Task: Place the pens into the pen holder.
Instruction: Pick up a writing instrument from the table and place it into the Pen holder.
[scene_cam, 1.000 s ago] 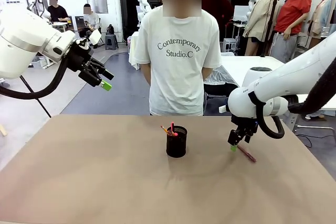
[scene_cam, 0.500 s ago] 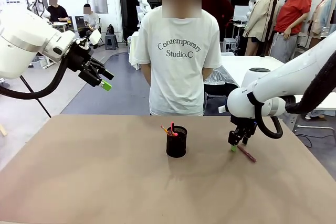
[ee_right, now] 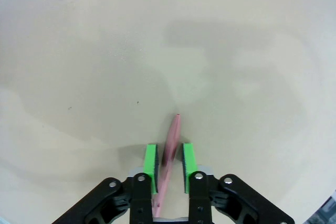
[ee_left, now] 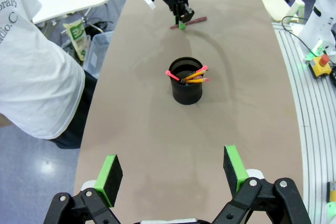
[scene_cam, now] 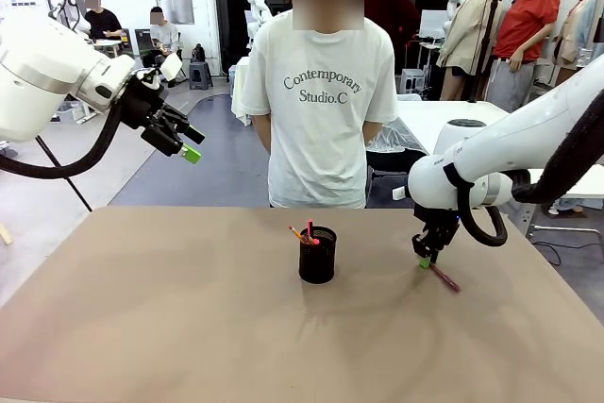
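Note:
A pinkish-red pen lies on the table at the right. My right gripper points down over its far end. In the right wrist view the green pads sit on either side of the pen, not yet shut on it, and it still rests on the table. The black mesh pen holder stands at mid-table with other pens leaning inside, also seen in the left wrist view as the holder with its pens. My left gripper hangs open, high at the left, holding nothing.
A person in a white T-shirt stands at the far edge of the brown table, hands behind the back. The table's right edge lies close beyond the pen. Bare tabletop surrounds the holder.
The right gripper's fingers have drawn together around the pinkish-red pen. The left arm and the holder have not moved.

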